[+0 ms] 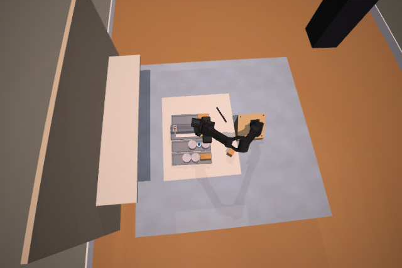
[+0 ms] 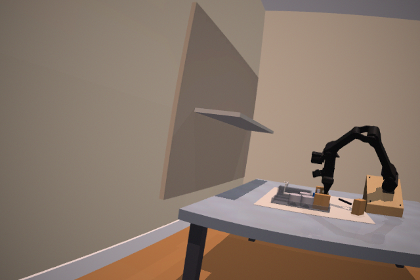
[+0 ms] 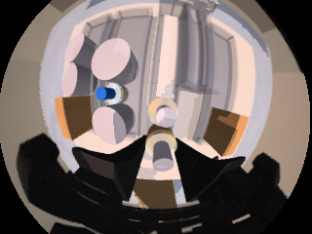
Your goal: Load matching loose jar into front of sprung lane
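Note:
A grey rack [image 1: 175,161] [image 2: 285,199] with four lanes stands on a cream mat [image 1: 195,103]. Its second lane from the far side carries the pusher plate [image 1: 175,128], which has a red mark. My gripper [image 1: 201,129] [image 2: 327,190] [image 3: 160,139] hangs over the front end of that lane and is shut on a small jar with a tan lid [image 3: 163,151]. In the wrist view a matching tan-lidded jar [image 3: 164,112] stands just ahead of the held one. I cannot tell whether the two jars touch. The arm hides both jars in the overhead view.
The other lanes hold white-lidded jars [image 1: 192,144] [image 3: 112,58], a blue-capped one [image 1: 198,144] [image 3: 104,94] and orange blocks [image 1: 205,156]. A loose orange block [image 1: 230,152] [image 2: 358,206] and a black stick [image 1: 221,114] lie on the mat. A wall shelf [image 1: 118,128] stands beyond the rack.

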